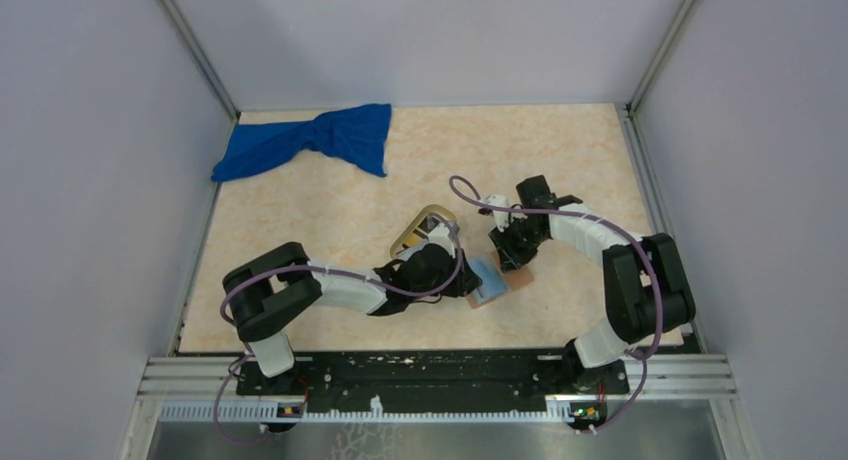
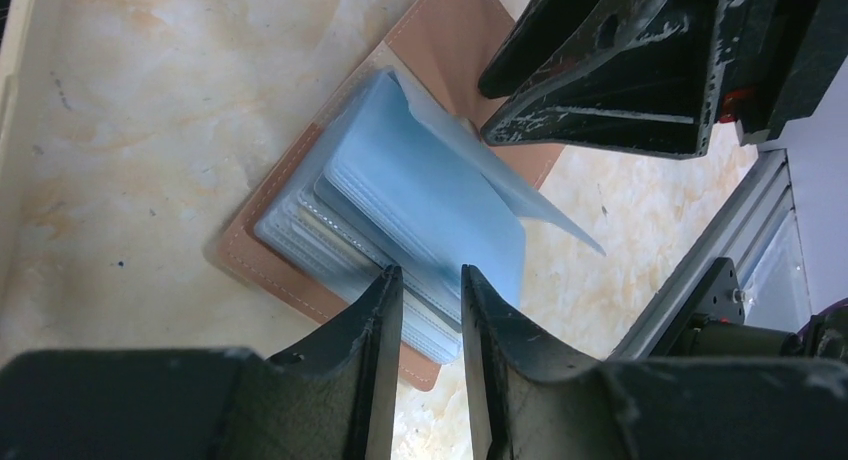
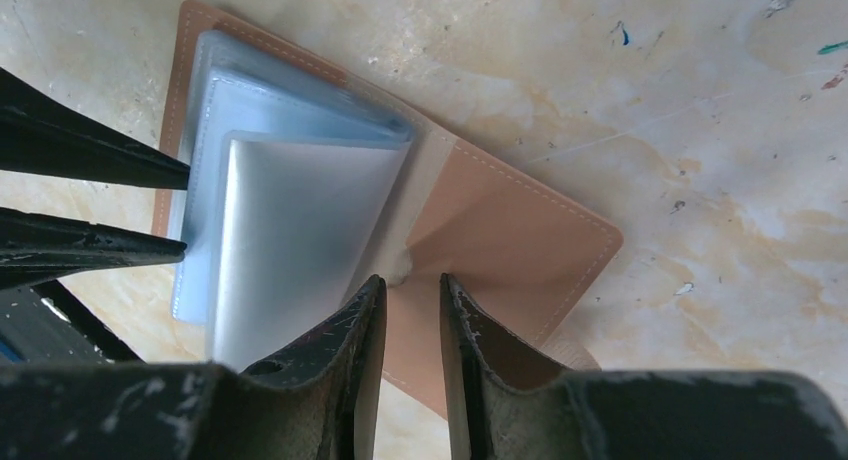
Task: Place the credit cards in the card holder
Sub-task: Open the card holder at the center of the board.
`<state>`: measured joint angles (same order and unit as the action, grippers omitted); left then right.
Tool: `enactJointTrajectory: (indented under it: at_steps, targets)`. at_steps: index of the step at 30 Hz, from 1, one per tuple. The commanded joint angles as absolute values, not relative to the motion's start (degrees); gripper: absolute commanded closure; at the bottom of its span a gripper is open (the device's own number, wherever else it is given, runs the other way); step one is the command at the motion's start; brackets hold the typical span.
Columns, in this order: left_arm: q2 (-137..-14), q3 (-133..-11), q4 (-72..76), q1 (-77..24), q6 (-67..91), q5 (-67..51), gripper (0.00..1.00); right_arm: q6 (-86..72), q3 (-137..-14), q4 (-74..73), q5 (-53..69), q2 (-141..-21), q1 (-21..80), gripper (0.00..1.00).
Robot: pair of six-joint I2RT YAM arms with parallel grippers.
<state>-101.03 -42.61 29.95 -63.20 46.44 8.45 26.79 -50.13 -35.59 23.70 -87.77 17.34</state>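
**Open card holder, two claws at it**

The card holder lies open on the surface, 4 o'clock of centre. The right claw is narrow, pinching its fold. The left claw is narrowly parted at its 9 o'clock edge.

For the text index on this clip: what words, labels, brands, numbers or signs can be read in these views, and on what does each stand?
No text can be read in any view.
card holder: plain leather and clear sleeves, no logo or print showing.
blue cloth: plain.
oval tray: no marking visible.
front rail: pale specks only, too small to read.
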Motion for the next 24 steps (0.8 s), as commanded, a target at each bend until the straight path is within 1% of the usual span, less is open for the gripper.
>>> enactJointTrajectory:
  at_steps: [1, 3, 4, 7, 10, 11, 13, 17, 20, 23, 24]
  targets:
    - [-102.0, -45.1, 31.2, -62.6, 45.6, 7.2, 0.66, 26.6, -51.3, -36.2, 25.8, -87.6, 17.3, 0.73]
    - [-101.7, -45.4, 31.4, -62.5, 45.2, 7.2, 0.65, 26.2, -51.5, -36.1, 26.7, -86.3, 16.8, 0.71]
    - [-101.6, -45.4, 31.7, -62.4, 45.1, 7.2, 0.64, 26.0, -51.6, -36.0, 27.1, -85.3, 16.6, 0.69]
    - [-101.1, -44.9, 32.8, -62.3, 44.6, 7.1, 0.61, 25.3, -51.7, -35.3, 29.1, -81.5, 14.6, 0.59]
    - [-101.1, -43.8, 35.6, -61.8, 45.0, 6.8, 0.60, 25.1, -51.4, -34.7, 32.8, -77.1, 12.2, 0.48]
    - [-101.2, -43.3, 36.8, -61.5, 45.3, 6.5, 0.60, 25.1, -51.1, -34.7, 34.2, -75.8, 11.4, 0.43]
    - [-101.7, -42.6, 39.4, -60.9, 46.0, 5.4, 0.60, 25.7, -50.7, -34.9, 37.1, -73.6, 10.6, 0.37]
    - [-102.9, -41.5, 43.4, -59.6, 48.1, 2.3, 0.60, 30.7, -51.2, -38.6, 44.0, -73.4, 10.0, 0.29]
    - [-103.8, -40.4, 47.2, -58.7, 49.2, 0.4, 0.60, 34.2, -51.1, -41.1, 45.9, -74.9, 10.0, 0.21]
    - [-105.1, -39.4, 51.6, -57.8, 50.2, -2.8, 0.60, 35.9, -49.4, -40.3, 45.8, -75.6, 10.0, 0.14]
    - [-105.7, -39.2, 53.1, -57.5, 50.5, -4.0, 0.60, 36.6, -48.3, -38.8, 45.7, -75.4, 10.1, 0.05]
